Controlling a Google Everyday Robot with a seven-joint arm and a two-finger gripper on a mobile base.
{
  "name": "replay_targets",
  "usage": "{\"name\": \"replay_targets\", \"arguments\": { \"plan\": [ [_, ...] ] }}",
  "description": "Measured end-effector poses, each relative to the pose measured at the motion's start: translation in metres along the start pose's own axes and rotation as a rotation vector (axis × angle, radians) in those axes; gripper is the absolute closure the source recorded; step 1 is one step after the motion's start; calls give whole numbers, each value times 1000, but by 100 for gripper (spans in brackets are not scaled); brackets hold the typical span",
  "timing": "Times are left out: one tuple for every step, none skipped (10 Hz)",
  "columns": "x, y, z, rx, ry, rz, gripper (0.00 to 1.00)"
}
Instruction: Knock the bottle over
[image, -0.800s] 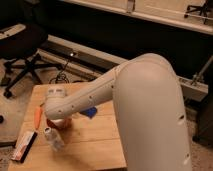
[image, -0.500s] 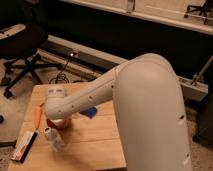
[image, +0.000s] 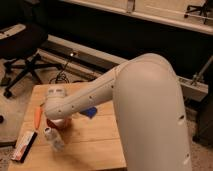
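The bottle is small and clear with a whitish cap. It stands near the front left of the wooden table. My gripper hangs at the end of the white arm, just behind and above the bottle, mostly hidden by the wrist. A red-orange cup stands right under the gripper, partly covered by it, next to the bottle.
An orange stick-like item lies at the left of the table. A flat packaged bar lies at the front left edge. A blue item lies behind the arm. A black office chair stands behind the table.
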Motion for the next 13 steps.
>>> {"name": "replay_targets", "arguments": {
  "plan": [
    [0, 0, 1, -1, -1, 0, 20],
    [0, 0, 0, 0, -1, 0, 20],
    [0, 0, 1, 0, -1, 0, 20],
    [0, 0, 1, 0, -1, 0, 20],
    [0, 0, 1, 0, -1, 0, 20],
    [0, 0, 1, 0, -1, 0, 20],
    [0, 0, 1, 0, -1, 0, 20],
    [0, 0, 0, 0, -1, 1, 20],
    [-1, 0, 1, -3, -6, 6, 20],
    [1, 0, -2, -3, -5, 11, 20],
    [5, -1, -9, 4, -1, 19, 20],
    [10, -3, -20, 14, 5, 28, 20],
    [16, -2, -32, 15, 16, 38, 20]
  ]
}}
